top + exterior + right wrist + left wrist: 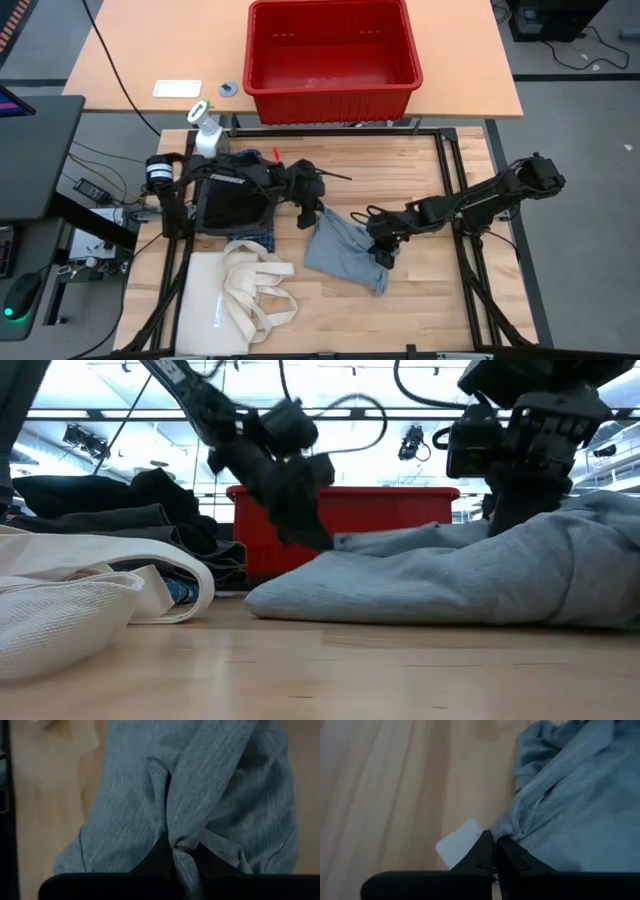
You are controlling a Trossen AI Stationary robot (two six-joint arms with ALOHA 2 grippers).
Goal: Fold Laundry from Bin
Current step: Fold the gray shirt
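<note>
L pincer [318, 210] clenched on the light grey garment [340, 252] at its bin-side [330, 50] corner; R pincer [381, 245] pinched opposite edge, cloth stretched between.

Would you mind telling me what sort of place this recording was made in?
Probably a robotics lab or workshop. The wooden table sits in a black metal frame with two robot arms mounted on it, cables and electronics trail beside it, and the low view shows ceiling-hung cameras behind the red bin.

Even bright overhead light; ceiling glare in low view; wrist views soft, near-field blurred.
</note>
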